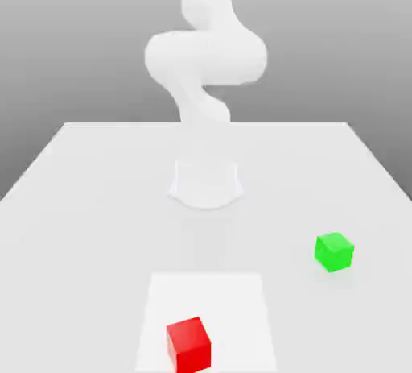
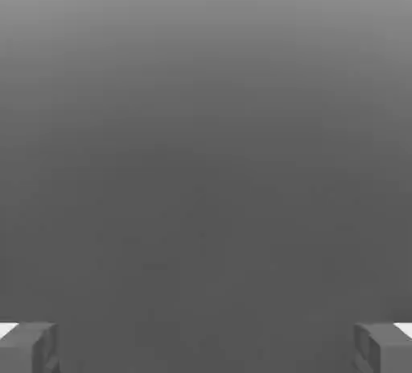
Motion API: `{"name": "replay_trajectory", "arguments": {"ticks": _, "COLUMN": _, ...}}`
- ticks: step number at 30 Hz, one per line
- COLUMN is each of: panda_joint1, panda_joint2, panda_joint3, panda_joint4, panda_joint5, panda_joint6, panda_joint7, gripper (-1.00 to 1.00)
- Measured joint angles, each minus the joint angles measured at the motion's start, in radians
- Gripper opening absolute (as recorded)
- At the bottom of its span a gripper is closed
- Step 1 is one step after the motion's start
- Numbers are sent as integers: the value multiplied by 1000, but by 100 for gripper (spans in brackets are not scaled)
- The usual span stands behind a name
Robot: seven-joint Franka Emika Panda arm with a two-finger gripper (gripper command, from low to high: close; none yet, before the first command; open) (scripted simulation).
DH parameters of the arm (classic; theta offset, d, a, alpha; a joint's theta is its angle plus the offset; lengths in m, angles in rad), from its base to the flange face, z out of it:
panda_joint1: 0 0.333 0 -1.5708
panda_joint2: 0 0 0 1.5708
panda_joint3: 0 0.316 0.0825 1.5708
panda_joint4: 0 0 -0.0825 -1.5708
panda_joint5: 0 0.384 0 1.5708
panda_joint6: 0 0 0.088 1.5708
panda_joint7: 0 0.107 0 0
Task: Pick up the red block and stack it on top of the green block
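Looking down the table (image 1: 96,194) in the exterior view, we've got the white arm (image 1: 205,57) rising from its round base (image 1: 206,184), which sits midway between the side edges and back toward the far edge. The arm curls up and out of the top of the picture.

And here's the red block (image 1: 189,345), parked right up against the near edge, roughly central, sitting flat on a paler square patch (image 1: 233,307) of the surface. It stands toward that patch's near side, a touch to the exterior view's left of its middle. Nothing touching it.

Over to the green block (image 1: 334,251): that one's resting on the plain surface, off toward the edge on the exterior view's right, farther from the near edge than the red one, and clear of the pale patch. The two cubes are well apart, both flat on the surface.

Switching to the hand view, the gripper (image 2: 206,347) shows its two grey fingertips (image 2: 28,347) at opposite sides of the picture, spread wide apart with nothing between them, just smooth grey background. Jaws fully parted, holding nothing.
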Motion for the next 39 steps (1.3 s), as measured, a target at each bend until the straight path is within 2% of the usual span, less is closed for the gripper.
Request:
{"name": "replay_trajectory", "arguments": {"ticks": 14, "panda_joint1": 89, "panda_joint2": 515, "panda_joint3": -107, "panda_joint4": -83, "panda_joint5": 87, "panda_joint6": 188, "panda_joint7": -281, "gripper": 0}}
{"name": "replay_trajectory", "arguments": {"ticks": 19, "panda_joint1": 92, "panda_joint2": 695, "panda_joint3": -114, "panda_joint4": -113, "panda_joint5": 100, "panda_joint6": 256, "panda_joint7": -368, "gripper": 0}}
{"name": "replay_trajectory", "arguments": {"ticks": 25, "panda_joint1": 84, "panda_joint2": 906, "panda_joint3": -120, "panda_joint4": -147, "panda_joint5": 70, "panda_joint6": 342, "panda_joint7": -435, "gripper": 0}}
{"name": "replay_trajectory", "arguments": {"ticks": 29, "panda_joint1": 61, "panda_joint2": 1050, "panda_joint3": -92, "panda_joint4": -132, "panda_joint5": 101, "panda_joint6": 452, "panda_joint7": -470, "gripper": 0}}
{"name": "replay_trajectory", "arguments": {"ticks": 30, "panda_joint1": 52, "panda_joint2": 1085, "panda_joint3": -81, "panda_joint4": -127, "panda_joint5": 110, "panda_joint6": 480, "panda_joint7": -477, "gripper": -100}}
{"name": "replay_trajectory", "arguments": {"ticks": 36, "panda_joint1": 48, "panda_joint2": 1102, "panda_joint3": -76, "panda_joint4": -124, "panda_joint5": 115, "panda_joint6": 494, "panda_joint7": -480, "gripper": -100}}
{"name": "replay_trajectory", "arguments": {"ticks": 39, "panda_joint1": 59, "panda_joint2": 1040, "panda_joint3": -92, "panda_joint4": -134, "panda_joint5": 94, "panda_joint6": 442, "panda_joint7": -466, "gripper": -100}}
